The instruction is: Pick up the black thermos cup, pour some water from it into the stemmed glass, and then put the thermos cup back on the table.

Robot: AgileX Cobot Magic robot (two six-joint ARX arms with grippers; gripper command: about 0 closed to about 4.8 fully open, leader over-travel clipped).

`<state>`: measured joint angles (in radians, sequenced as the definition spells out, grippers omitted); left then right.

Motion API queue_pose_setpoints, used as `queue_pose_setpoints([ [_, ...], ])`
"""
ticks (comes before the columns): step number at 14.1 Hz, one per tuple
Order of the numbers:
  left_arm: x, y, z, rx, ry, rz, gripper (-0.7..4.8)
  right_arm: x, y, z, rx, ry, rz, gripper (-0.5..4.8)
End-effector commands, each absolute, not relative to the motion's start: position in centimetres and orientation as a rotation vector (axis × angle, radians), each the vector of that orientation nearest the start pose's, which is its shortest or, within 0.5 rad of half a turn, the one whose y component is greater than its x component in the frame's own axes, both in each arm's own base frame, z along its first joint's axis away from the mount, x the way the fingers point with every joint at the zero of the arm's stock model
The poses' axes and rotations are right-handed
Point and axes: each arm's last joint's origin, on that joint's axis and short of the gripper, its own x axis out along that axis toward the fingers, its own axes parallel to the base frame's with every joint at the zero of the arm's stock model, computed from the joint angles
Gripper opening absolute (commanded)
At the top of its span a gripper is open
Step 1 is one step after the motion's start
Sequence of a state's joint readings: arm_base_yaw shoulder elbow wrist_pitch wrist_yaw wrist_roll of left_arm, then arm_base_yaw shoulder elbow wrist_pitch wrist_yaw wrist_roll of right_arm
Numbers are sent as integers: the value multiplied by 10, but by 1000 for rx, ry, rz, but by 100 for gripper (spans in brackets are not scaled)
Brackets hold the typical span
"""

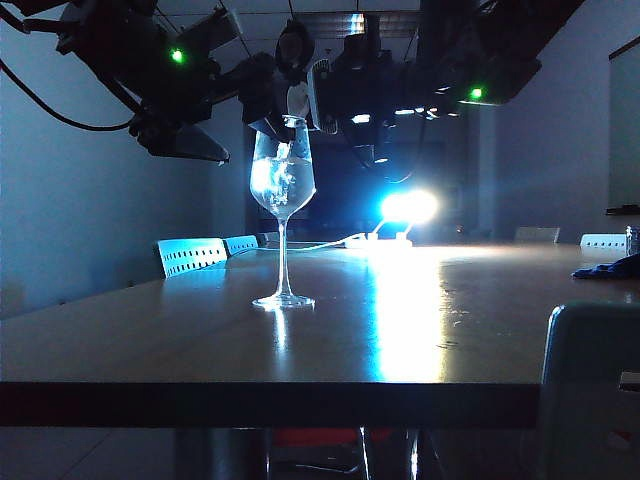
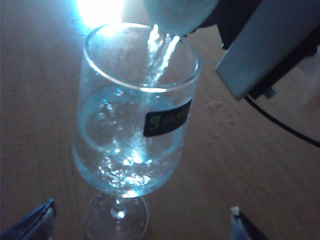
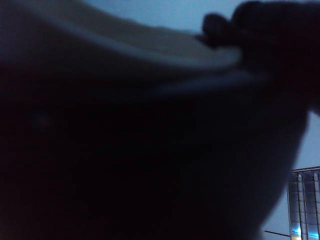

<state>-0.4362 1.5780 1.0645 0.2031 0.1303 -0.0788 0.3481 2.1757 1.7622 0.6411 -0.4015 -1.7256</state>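
The stemmed glass (image 1: 283, 190) stands upright mid-table (image 1: 450, 320), its bowl partly filled with water. The black thermos cup (image 1: 300, 95) hangs tilted just above its rim. In the left wrist view a thin stream of water falls from the cup's pale mouth (image 2: 177, 15) into the glass (image 2: 100, 130), beside its dark sticker. My right gripper (image 1: 340, 95) is shut on the cup, whose dark body (image 3: 150, 150) fills the right wrist view and hides the fingers. My left gripper (image 2: 137, 216) hovers open close behind the glass, its fingertips level with the bowl, touching nothing.
A bright lamp (image 1: 408, 207) glares at the far end of the table. Pale chair backs (image 1: 190, 255) line the left side. A blue cloth (image 1: 612, 268) lies at the right edge, and a chair back (image 1: 590, 380) rises at the front right.
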Motion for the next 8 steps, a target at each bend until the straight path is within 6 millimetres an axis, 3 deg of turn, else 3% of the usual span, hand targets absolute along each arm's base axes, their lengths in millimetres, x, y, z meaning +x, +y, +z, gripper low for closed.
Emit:
queue_pose_setpoints([
  [1,322,-155,273,-26,318,-553,479,470,184,319,-1628,-888,258,107],
  [5,322,-154,272,-23,332,-550,479,470,183,320,-1473,-820,300,107],
  [8,322,-154,272,-23,332,-548,479,471,179,323,-1238,-773,361,107],
])
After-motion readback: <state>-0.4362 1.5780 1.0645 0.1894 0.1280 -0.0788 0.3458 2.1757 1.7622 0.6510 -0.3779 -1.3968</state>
